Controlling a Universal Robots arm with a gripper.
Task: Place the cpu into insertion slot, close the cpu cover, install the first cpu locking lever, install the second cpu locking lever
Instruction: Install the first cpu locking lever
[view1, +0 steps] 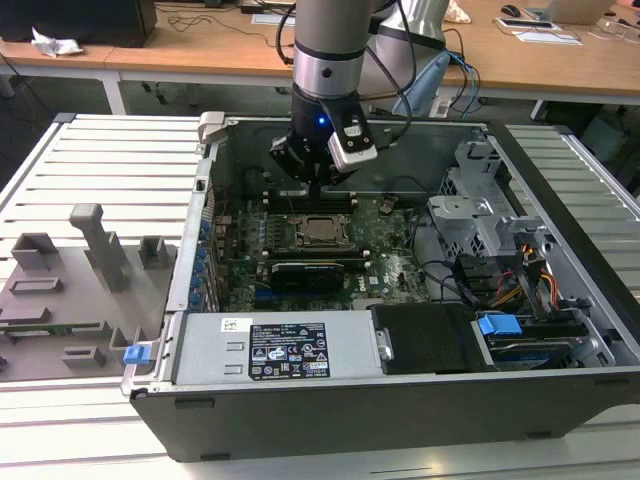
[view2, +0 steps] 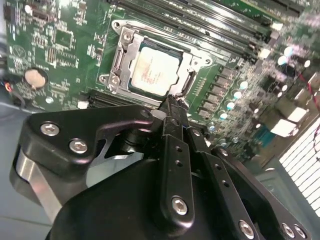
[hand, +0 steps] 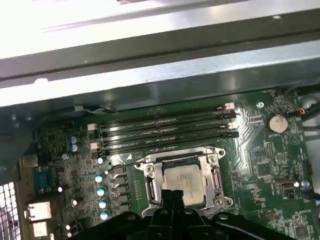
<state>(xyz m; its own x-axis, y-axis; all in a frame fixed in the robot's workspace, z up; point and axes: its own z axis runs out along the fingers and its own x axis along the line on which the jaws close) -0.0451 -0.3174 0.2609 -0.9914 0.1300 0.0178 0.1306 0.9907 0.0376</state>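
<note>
The cpu (view2: 155, 70) (hand: 184, 181) (view1: 322, 229), a silver-beige square, lies flat in the insertion slot (view1: 301, 232) on the green board. The cpu cover (view2: 121, 54) (hand: 215, 176), a silver frame, lies down around the chip with the chip's top showing through its window. My gripper (view1: 313, 186) (view2: 172, 106) (hand: 172, 196) hangs just above the socket's edge, on the side towards the memory slots in the exterior view. Its black fingers are pressed together with nothing between them. The fingertips hide part of the socket's rim in both wrist views.
Four black memory slots (hand: 165, 127) run beside the socket. A long black card (view1: 305, 272) lies on the socket's other side. The open case also holds a power supply (view1: 285, 350), a drive cage (view1: 480, 215) and cables. A grey fixture plate (view1: 70, 290) sits outside, at the exterior view's left.
</note>
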